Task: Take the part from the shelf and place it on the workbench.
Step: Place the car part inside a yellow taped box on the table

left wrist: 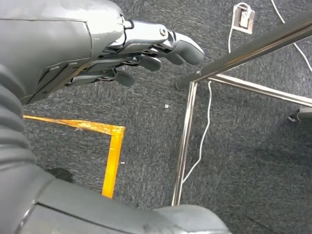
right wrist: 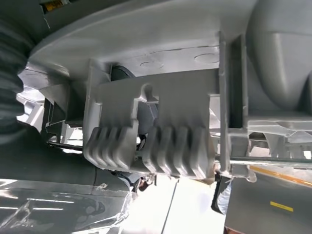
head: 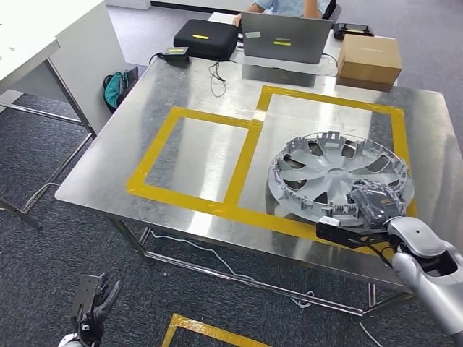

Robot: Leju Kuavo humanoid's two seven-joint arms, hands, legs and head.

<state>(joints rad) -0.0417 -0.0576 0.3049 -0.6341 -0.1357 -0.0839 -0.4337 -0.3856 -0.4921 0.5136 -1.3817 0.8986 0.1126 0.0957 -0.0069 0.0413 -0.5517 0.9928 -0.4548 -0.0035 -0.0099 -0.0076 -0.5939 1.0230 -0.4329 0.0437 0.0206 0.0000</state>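
Note:
A grey plastic hubcap (head: 328, 173) lies inner side up on the steel workbench (head: 202, 94), inside the right-hand yellow taped rectangle (head: 333, 101). My right hand (head: 377, 202) grips its near rim, fingers over the edge. In the right wrist view the hubcap's ribbed clips (right wrist: 165, 146) sit very close to the camera and hide the fingers. My left hand (head: 95, 307) hangs low beside the bench's front left. Its fingers (left wrist: 147, 48) are stretched out over the carpet and hold nothing.
At the bench's far edge stand a laptop (head: 286, 37), a black case (head: 206, 37) and a cardboard box (head: 370, 59), with a person (head: 283, 6) seated behind. A white table (head: 32, 36) stands at left. Yellow floor tape (head: 207, 332) and bench legs (left wrist: 184, 141) lie below.

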